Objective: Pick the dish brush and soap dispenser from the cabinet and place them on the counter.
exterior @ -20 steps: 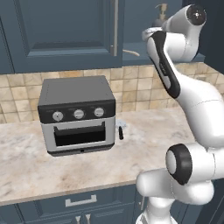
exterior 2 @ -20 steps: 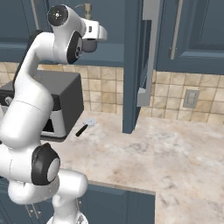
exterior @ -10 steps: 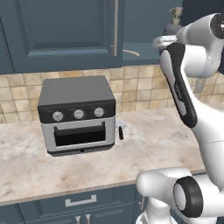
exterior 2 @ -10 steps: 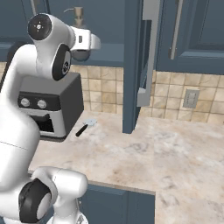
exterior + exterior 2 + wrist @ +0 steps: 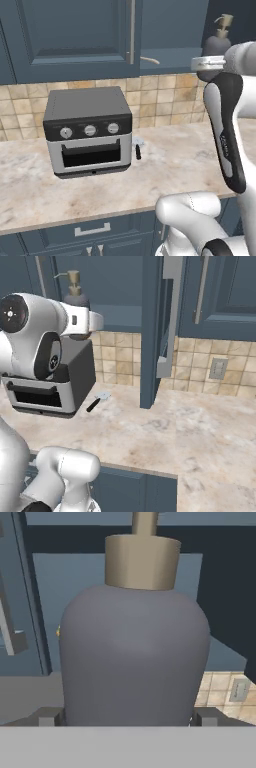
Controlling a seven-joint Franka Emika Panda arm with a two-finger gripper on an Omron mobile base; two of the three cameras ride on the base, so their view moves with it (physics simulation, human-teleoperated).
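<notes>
Drawing back out of the open cabinet [image 5: 75, 40] now, the arm has its gripper [image 5: 127, 718] right at the soap dispenser [image 5: 134, 657], which is held off the shelf and looms straight ahead of the hand. The jaws stand wide, one fingertip [image 5: 49, 716] showing on each flank of the grey bottle's base, so the bottle sits between them; the pads already hold it. This looks like the carry step for the dispenser, already grasped. My read is that the next move calls for a continued hold on the rounded body, low enough that it does not slip, then a lift clear of the shelf lip before coming down.

The dish brush [image 5: 149, 60] lies on the counter, beside the toaster oven. So only the dispenser is not on the counter [image 5: 200, 436] yet.

Below the gripper the marbled top has plenty of bare room. A toaster oven [image 5: 89, 132] sits down there, with the black-handled brush [image 5: 96, 401] just beside it, and a tiled backsplash [image 5: 165, 97] behind.
</notes>
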